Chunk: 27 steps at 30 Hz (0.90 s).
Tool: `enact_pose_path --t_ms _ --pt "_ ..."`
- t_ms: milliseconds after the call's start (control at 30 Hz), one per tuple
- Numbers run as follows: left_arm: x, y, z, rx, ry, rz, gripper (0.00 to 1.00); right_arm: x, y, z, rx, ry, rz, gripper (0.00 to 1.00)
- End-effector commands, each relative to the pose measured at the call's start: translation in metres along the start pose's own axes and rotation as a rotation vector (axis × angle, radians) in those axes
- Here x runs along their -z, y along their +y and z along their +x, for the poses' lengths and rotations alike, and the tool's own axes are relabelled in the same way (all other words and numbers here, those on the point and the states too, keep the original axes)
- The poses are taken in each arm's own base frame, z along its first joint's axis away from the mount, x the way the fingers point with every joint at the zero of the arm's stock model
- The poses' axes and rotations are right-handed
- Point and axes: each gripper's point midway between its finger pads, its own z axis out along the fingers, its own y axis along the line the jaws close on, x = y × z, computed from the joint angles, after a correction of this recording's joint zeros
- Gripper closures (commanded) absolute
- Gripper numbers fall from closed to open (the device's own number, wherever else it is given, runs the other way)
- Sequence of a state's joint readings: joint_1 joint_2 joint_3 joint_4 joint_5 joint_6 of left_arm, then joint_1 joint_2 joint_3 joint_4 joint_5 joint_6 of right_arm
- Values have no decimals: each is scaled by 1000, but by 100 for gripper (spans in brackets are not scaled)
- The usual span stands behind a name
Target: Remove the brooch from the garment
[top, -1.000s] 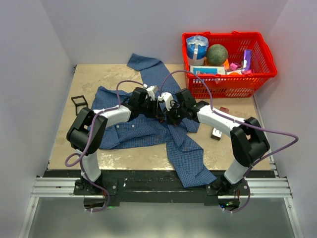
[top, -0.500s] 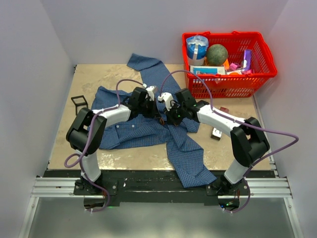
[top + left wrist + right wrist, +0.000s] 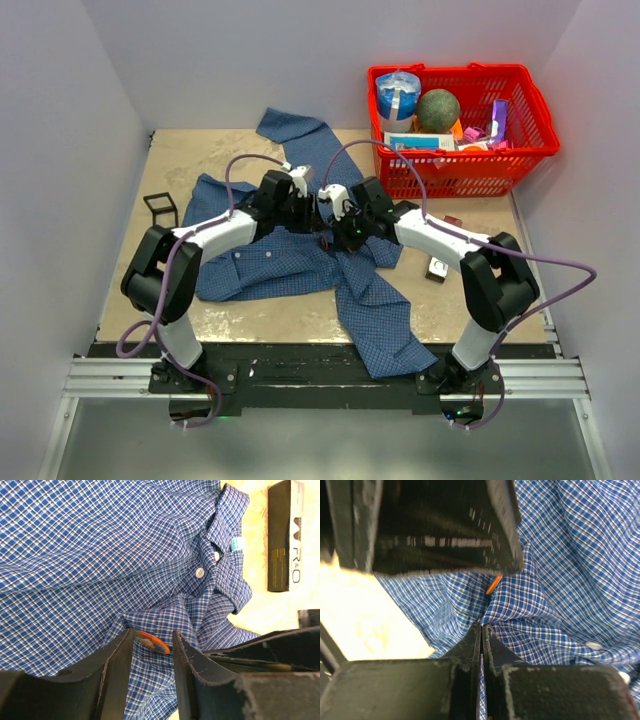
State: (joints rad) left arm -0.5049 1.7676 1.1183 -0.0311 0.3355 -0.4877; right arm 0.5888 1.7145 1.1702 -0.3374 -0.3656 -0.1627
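Left arm (image 3: 225, 230), right arm (image 3: 440, 238): white link shells, black joint housings. Lilac cable (image 3: 250, 158) looping along each. Fingers (image 3: 117, 675) flat, matte black, edges scuffed pale.

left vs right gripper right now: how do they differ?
The left gripper is open; the right gripper is shut. The left gripper has the brooch in the gap between its fingers; the right gripper pinches a fold of the garment. Both are raised above the table, close together.

The garment (image 3: 262, 266) lies on the table (image 3: 180, 160), the basket (image 3: 455, 70) behind it to the right. The brooch (image 3: 151, 641) sits near its collar (image 3: 226, 525).
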Motion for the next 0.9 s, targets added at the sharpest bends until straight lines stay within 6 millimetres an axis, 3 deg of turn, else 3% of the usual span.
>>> enact_pose_path --t_ms 0,100,200,267,300,400,467,667,700,867 --pt "5 -3 -1 2 -12 11 57 -5 14 -37 -110 -105 -68 100" --pt "5 -3 4 -26 -7 8 56 -9 16 -42 -157 -115 -90 100" --pt "10 3 2 -110 -28 -26 43 -12 10 -41 -213 -109 -93 100" --pt "19 11 5 -115 -44 -62 44 -10 -1 -39 -253 -107 -84 100" --pt "22 10 -3 -119 -87 -47 45 -11 -5 -36 -279 -104 -85 100" --pt "28 -2 8 -160 -107 48 45 -8 -16 -32 -329 -106 -103 100" --pt "24 -5 16 -167 -94 79 47 -9 -22 -30 -357 -104 -122 100" --pt "7 -27 6 -258 -126 95 49 -9 -23 -34 -427 -128 -190 100" --pt "4 -39 2 -296 -135 101 51 -9 -22 -34 -435 -129 -196 100" --pt "-17 -35 4 -470 -123 -27 53 -7 -24 -35 -476 -144 -215 100"
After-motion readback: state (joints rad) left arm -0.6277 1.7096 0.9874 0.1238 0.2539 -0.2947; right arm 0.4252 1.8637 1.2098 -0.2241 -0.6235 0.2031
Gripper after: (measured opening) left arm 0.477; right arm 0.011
